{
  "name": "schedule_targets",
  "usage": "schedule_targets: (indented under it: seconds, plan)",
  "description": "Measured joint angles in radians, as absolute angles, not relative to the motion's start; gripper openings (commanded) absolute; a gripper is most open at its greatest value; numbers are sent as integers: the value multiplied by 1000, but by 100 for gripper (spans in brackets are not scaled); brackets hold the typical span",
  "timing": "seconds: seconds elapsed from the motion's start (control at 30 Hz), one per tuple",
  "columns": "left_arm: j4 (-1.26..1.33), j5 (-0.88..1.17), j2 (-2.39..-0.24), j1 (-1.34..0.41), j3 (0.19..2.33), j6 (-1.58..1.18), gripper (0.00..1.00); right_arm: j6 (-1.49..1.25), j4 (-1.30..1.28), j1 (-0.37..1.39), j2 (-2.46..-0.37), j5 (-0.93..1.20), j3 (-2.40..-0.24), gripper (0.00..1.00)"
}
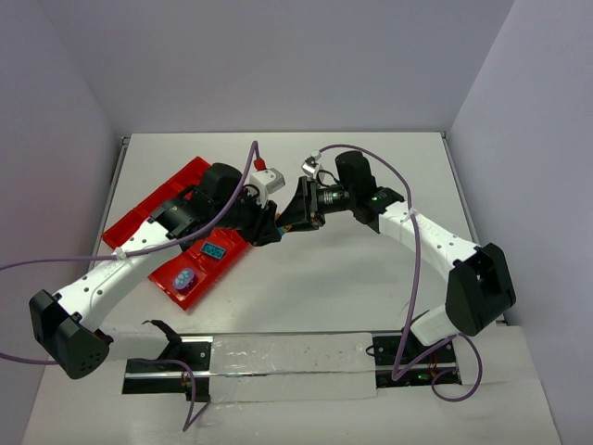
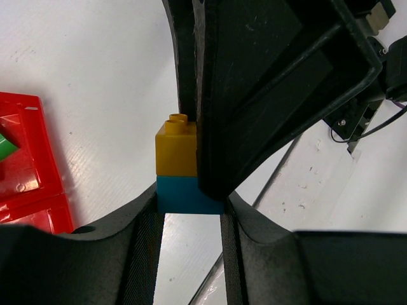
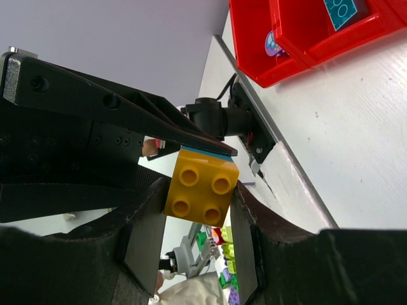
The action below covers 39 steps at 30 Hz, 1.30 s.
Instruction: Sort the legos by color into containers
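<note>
While both arms reach in over the matte white table, the glossy red tray lies on the left gripper's outer side, partly under that arm, with its nearest corner apart from the fingers. Low dividing walls cut the tray into square compartments. One near the left gripper holds a loose teal brick, and the next one toward the arm bases holds a small blue-purple piece too blurred to name. In the left wrist view a green piece sits in a compartment at the frame's edge. The left gripper and the right gripper meet tip to tip, both clamped on one two-colour stack. The left pads pinch the smooth teal half. The right pads squeeze the yellow half, whose four round studs face the right wrist camera. The black, hard-edged fingers crowd each other closely around the stack. Broad white tabletop spreads on the right gripper's side and back toward the bases, bounded by a thin raised rim at the walls.
</note>
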State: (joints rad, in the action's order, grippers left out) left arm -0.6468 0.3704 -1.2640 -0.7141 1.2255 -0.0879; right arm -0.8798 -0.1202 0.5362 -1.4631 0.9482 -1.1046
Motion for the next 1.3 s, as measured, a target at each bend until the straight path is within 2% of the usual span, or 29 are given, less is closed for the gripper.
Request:
schedule_targets:
  seconds: [0.03,0.07,0.1,0.13,0.17,0.37,0.53,0.77,1.0,1.3]
  plan:
    - [-647,366,-1264,-714,1225,-88,28,-878,-120,536,-1463,947,-1105,11]
    - [-648,362,-1264,-715,1225,-89,59,-877,-120,536,-1463,945,-1105,11]
    - [-648,356,-1264,-717,1225,-91,67,-875,-120,536,-1463,943,-1105,11]
    - [-649,347,-1264,-719,1225,-95,70,-870,-120,536,-1463,943,-1105,11]
    - [-655,338,-1264,-718,1225,-100,81,-866,-121,536,-1463,943,-1105,10]
    - [-672,313,-1264,-717,1225,-110,84,-855,-121,536,-1463,943,-1103,10]
    - [-670,321,-1264,-717,1225,-132,80,-855,-120,536,-1463,943,-1103,10]
    - [-610,403,-1264,-695,1225,-196,81,-856,-113,536,-1461,945,-1089,10]
    - [-572,467,-1257,-649,1225,-226,77,-857,-112,536,-1457,947,-1085,10]
    - [-572,519,-1258,-646,1225,-224,67,-860,-111,536,-1449,949,-1085,11]
